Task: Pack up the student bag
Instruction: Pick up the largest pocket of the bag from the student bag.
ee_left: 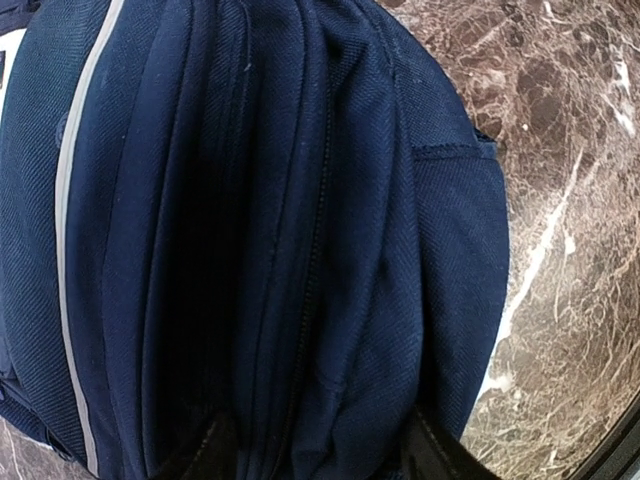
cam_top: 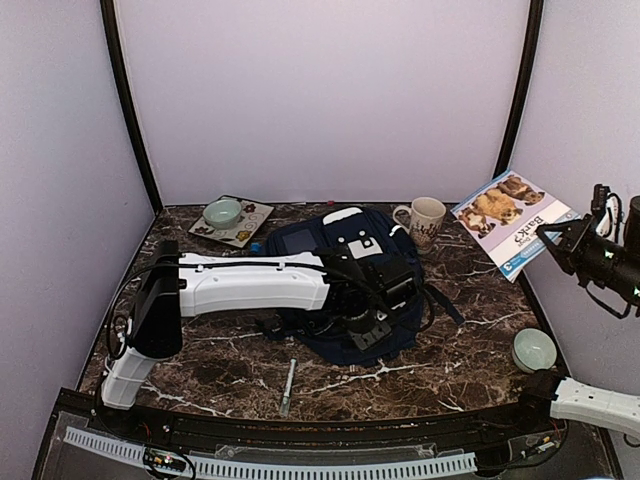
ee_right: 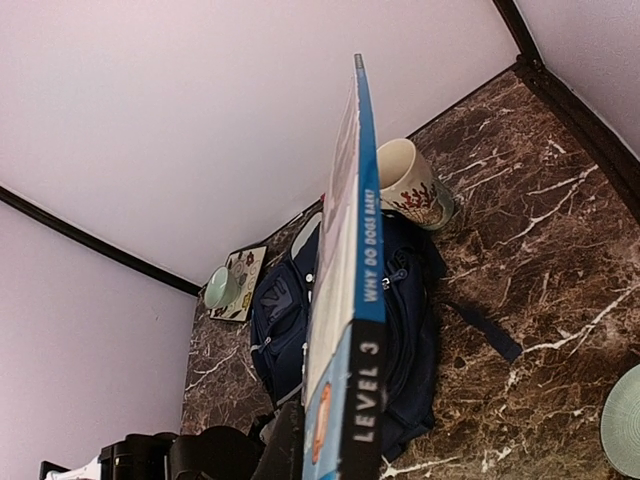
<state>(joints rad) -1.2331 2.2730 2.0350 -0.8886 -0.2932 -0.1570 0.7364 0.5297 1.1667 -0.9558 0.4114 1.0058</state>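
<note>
Here the left gripper [ee_left: 315, 455] has its jaws spread, with the navy student bag [ee_left: 250, 220] bulging between them and filling the space just ahead. The right gripper [cam_top: 550, 238] pinches a book [ee_right: 345, 330]. The bag lies beyond its jaws, and a mug [ee_right: 408, 185] stands farther off.

Pale lilac walls [cam_top: 320, 100] enclose a dark marble table [cam_top: 200, 370].

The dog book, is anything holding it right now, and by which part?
The right gripper holds the book up off the table, clamped on its spine edge near the end marked Level 3.
</note>
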